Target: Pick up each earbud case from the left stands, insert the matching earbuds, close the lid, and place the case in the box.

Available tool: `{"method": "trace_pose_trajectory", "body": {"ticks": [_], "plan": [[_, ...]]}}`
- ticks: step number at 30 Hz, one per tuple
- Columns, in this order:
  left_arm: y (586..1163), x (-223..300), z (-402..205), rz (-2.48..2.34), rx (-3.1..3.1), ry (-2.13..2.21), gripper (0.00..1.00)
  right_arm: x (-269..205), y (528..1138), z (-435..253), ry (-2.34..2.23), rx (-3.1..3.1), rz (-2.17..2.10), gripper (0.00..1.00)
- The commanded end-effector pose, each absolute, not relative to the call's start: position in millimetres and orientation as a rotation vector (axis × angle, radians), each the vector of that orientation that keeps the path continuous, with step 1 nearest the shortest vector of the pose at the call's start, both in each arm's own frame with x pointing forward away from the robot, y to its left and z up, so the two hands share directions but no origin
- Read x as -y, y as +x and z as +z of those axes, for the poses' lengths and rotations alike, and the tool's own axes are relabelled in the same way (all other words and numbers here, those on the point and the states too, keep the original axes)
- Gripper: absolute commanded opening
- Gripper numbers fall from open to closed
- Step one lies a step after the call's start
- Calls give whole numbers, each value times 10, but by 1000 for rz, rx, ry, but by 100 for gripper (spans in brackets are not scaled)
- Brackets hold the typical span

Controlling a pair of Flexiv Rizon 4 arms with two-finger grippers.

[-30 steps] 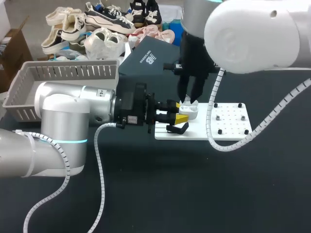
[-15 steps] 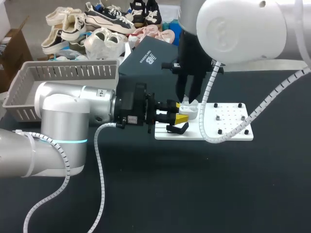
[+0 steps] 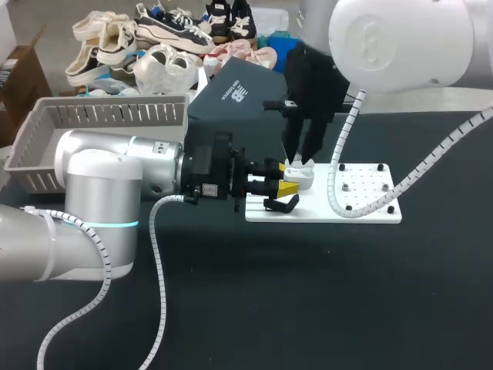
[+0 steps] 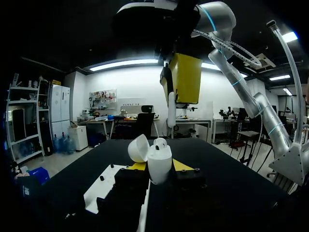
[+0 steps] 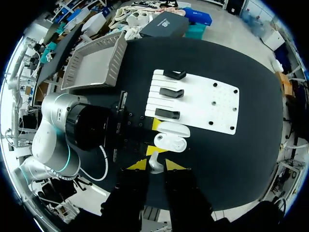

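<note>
Gripping the open earbud case (image 4: 160,162) from two sides with the left gripper (image 4: 159,167), spread only as wide as the case body. Pinching a white earbud (image 5: 153,163) in the almost closed right gripper (image 5: 156,167), just above the case, over the white plate (image 3: 366,196) edge

Robotics lab bench: a left arm (image 3: 100,185) and a right arm (image 3: 400,38) meet over a black table (image 3: 308,308). A white fixture plate (image 3: 308,214) with black stands (image 3: 281,204) lies under the left gripper (image 3: 286,187). A grey basket (image 3: 100,119) sits behind the gripper.
</note>
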State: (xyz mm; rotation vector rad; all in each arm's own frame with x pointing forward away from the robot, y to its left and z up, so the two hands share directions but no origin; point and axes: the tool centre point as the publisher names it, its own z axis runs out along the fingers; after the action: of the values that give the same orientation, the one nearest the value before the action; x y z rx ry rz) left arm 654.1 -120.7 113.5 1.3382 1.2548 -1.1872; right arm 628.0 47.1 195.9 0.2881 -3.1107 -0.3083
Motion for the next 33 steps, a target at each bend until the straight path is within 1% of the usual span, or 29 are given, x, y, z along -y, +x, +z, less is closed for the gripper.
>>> {"method": "trace_pose_trajectory", "body": {"ticks": [1, 15, 33], "plan": [[6535, 1207, 1132, -1185, -1255, 1336, 0, -457, 6296, 1970, 360, 3087, -318, 0], [6535, 1207, 1132, -1185, -1255, 1336, 0, -569, 6424, 1874, 400, 3076, -218, 0], [6535, 1207, 1132, -1185, -1255, 1336, 0, -497, 6488, 1754, 353, 3051, -168, 0]]}}
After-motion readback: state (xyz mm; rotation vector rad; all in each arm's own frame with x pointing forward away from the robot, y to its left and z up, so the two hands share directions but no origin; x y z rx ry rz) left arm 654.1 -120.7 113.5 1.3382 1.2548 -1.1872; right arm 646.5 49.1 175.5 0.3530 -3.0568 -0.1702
